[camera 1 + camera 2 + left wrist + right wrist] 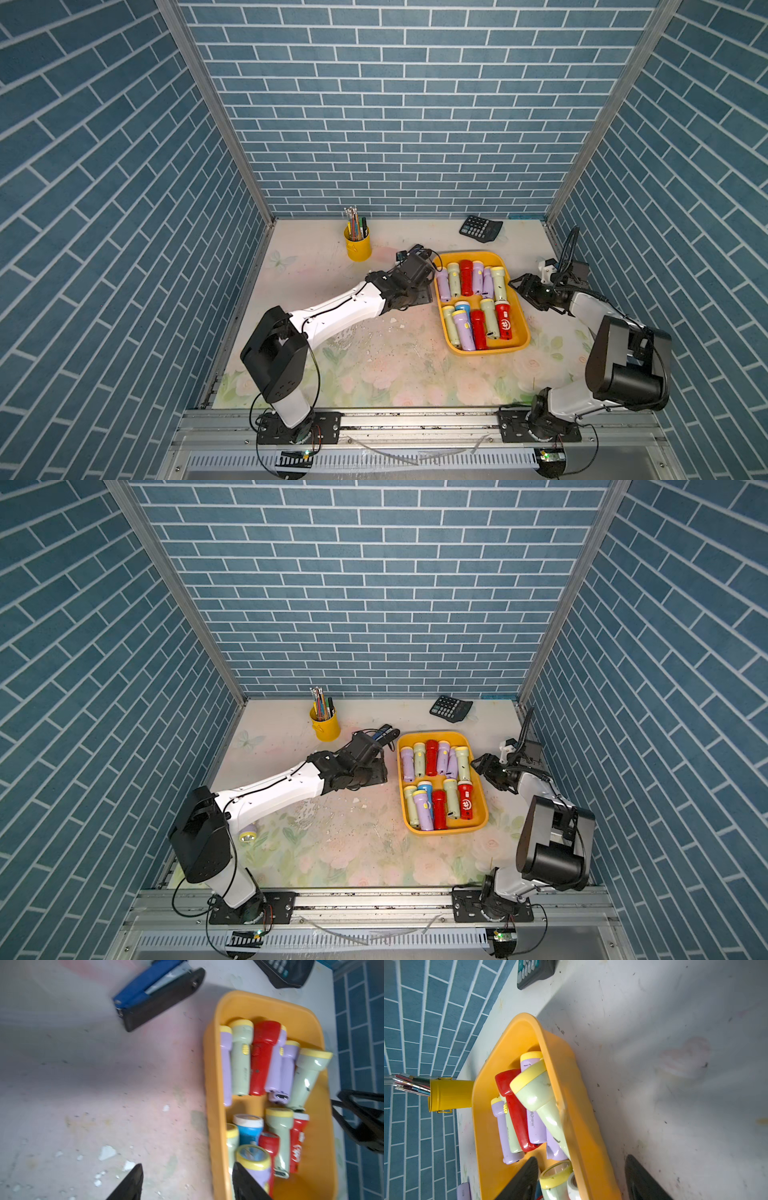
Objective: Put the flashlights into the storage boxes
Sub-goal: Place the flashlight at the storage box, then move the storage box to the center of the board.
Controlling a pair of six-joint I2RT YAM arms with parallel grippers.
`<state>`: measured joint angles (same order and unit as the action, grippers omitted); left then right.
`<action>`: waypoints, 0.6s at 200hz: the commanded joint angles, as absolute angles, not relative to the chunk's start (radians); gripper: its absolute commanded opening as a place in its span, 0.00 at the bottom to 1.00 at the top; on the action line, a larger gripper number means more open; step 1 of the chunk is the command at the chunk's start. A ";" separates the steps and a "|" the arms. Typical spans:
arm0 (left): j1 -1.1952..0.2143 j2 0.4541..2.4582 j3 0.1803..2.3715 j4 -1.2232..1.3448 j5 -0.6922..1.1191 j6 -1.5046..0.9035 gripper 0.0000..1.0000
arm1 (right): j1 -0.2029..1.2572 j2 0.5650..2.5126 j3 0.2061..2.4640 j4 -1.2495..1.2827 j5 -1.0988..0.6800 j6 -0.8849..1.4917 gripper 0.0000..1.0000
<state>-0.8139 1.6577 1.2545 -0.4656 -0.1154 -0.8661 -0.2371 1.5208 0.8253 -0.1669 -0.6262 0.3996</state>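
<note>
Two rows of flashlights (466, 277) in tray (484, 352); one lilac flashlight (248, 832) on table (374, 374) under left arm (274, 789). Empty left gripper (187, 1165) beside tray, jaws apart. Empty right gripper (582, 1157) straddles tray rim, jaws apart.

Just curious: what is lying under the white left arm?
A lilac flashlight on the table; only its yellow-rimmed head end shows in a top view. The left arm covers the rest of it.

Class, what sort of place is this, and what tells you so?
Likely a robot test booth staged as a desk: brick-print walls, a pen cup and calculator, two arms bolted to a front rail.
</note>
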 commanded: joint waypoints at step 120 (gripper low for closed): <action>-0.559 1.459 1.046 -0.380 -0.248 -0.720 0.72 | 0.129 1.488 0.833 -0.116 -0.616 0.517 0.67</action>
